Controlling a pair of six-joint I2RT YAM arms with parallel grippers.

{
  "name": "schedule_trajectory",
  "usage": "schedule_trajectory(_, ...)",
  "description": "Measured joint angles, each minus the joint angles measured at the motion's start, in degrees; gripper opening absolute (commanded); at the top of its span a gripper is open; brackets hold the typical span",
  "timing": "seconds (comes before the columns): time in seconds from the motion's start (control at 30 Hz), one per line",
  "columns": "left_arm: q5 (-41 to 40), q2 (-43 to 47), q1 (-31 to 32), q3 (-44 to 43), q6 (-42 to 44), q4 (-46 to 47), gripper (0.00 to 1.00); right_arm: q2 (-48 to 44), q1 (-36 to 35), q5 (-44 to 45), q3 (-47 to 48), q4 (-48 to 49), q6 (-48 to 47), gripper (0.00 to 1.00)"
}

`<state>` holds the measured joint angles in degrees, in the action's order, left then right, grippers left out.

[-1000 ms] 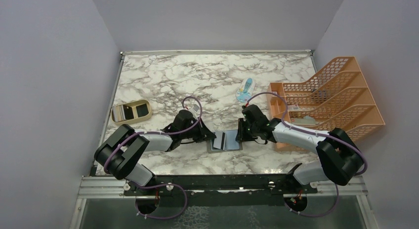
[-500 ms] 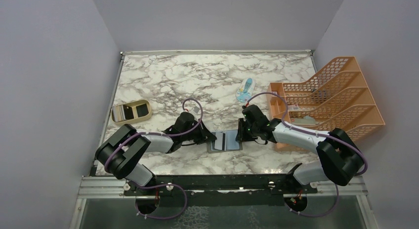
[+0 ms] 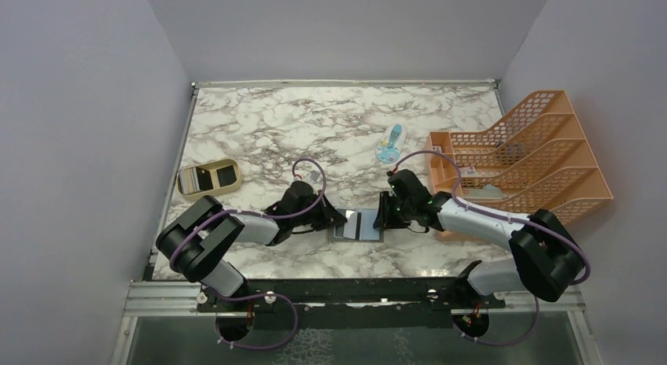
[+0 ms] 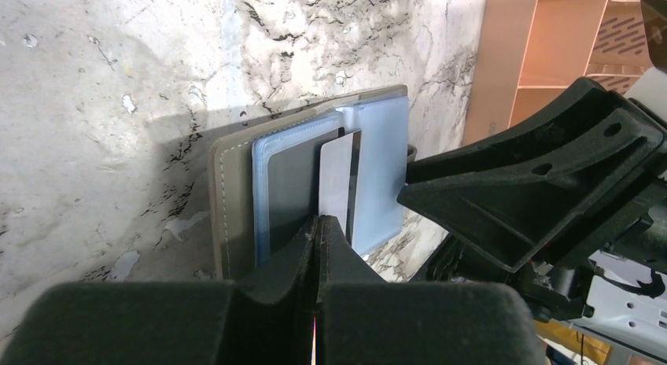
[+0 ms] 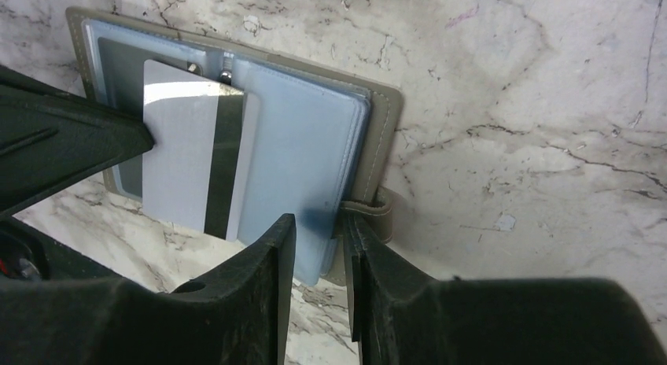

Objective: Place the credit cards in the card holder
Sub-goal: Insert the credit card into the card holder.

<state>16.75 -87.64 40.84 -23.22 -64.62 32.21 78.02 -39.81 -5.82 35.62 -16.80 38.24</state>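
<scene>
Left gripper (image 3: 340, 218) has crept rightward over the last second, and it is clamped tight on a credit card (image 5: 193, 168), the pale one with the dark stripe. That card now hangs over the open card holder (image 3: 358, 224), which lies flat on the worktop (image 3: 259, 121) at lower centre of the overhead view, between the two arms. From the right wrist, the card overlaps the fold and the left-hand pocket, tilted a touch, its lower edge past the holder's near side.

Over on the other side, the right gripper (image 5: 315, 223) has eased wider in the last half second. Its jaws stand a little apart, astride the edge of the pale blue pocket page beside the tab clasp. Whether the pads still bite that page, I cannot tell.

My read: the right side is loosening its hold on the holder while the card is lined up but not yet in a slot. If that page goes free, the holder may slide as the card pushes in.
</scene>
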Motion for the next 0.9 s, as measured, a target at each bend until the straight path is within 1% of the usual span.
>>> schedule_trajectory(0.33,-1.2,-0.7,1.0,0.0,-1.7,1.9,0.00,-1.6,0.0,-1.4,-1.5,-1.3,0.5,0.29)
schedule_trajectory(0.53,-2.6,-1.4,1.2,0.2,-1.9,2.4,0.00,-1.6,0.0,-1.6,-1.9,-1.2,0.5,0.25)
schedule_trajectory(0.9,-4.5,-2.5,1.7,0.5,-2.1,3.7,0.00,-1.7,0.0,-2.1,-2.4,-0.6,0.7,0.24)
